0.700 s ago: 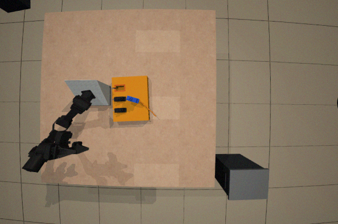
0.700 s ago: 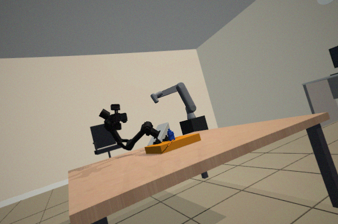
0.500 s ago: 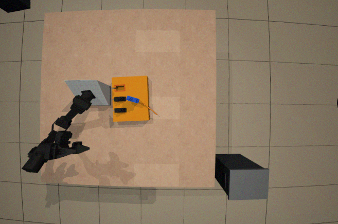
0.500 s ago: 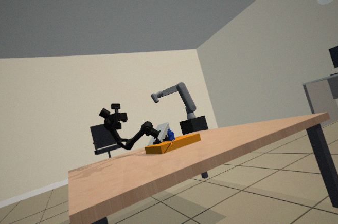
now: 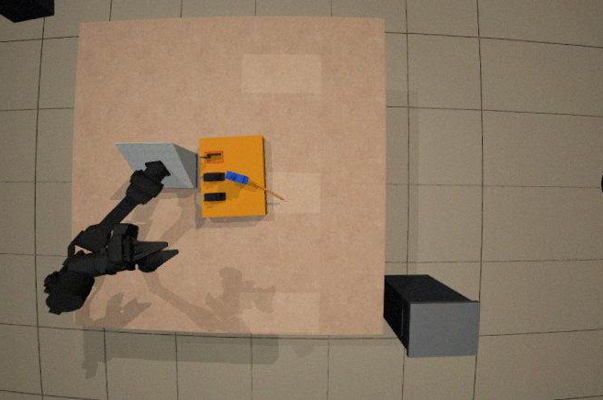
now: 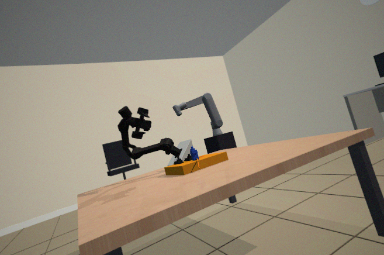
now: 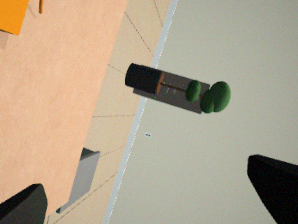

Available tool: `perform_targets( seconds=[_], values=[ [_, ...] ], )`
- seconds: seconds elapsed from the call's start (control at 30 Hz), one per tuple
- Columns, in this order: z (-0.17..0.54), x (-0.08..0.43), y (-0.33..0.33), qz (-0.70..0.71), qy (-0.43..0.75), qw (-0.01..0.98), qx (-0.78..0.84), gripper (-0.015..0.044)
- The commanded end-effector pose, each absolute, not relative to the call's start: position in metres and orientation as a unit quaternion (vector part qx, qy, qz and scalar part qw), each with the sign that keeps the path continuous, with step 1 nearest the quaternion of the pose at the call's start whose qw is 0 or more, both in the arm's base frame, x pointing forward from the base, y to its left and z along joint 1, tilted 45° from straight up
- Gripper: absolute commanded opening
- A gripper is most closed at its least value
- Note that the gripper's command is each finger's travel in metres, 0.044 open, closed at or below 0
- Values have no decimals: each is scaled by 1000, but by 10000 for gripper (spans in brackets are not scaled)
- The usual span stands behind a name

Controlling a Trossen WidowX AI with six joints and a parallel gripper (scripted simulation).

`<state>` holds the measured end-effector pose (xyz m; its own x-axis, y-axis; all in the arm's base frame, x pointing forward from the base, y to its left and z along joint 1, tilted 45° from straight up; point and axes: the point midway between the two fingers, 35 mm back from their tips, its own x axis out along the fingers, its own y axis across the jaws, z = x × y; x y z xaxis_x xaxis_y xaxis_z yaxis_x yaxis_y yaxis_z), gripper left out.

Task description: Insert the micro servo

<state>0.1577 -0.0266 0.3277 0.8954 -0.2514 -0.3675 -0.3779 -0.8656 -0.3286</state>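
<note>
Two black fingers of my claw (image 5: 162, 251) stand spread wide with nothing between them, over the table's near-left part at about seven o'clock from the flat orange deck block (image 5: 245, 206). On that deck the small blue micro servo (image 5: 236, 177) lies outside the pockets, just right of the middle black seated servo (image 5: 214, 177). Its long axis runs from ten o'clock to four o'clock, and its thin orange cable (image 5: 268, 192) trails off the deck's edge toward four o'clock. At eleven o'clock of the blue servo sits the red-outlined empty pocket (image 5: 213, 157), unfilled.
</note>
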Motion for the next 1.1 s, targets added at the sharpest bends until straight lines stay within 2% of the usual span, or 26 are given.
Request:
perform_targets(
  seconds=[0.0, 0.47, 1.07],
  values=[
    [316, 179, -18, 207, 188, 179, -943, 440],
    [266, 241, 0, 337, 258, 110, -899, 440],
    [155, 297, -1, 521, 367, -33, -770, 440]
  ],
)
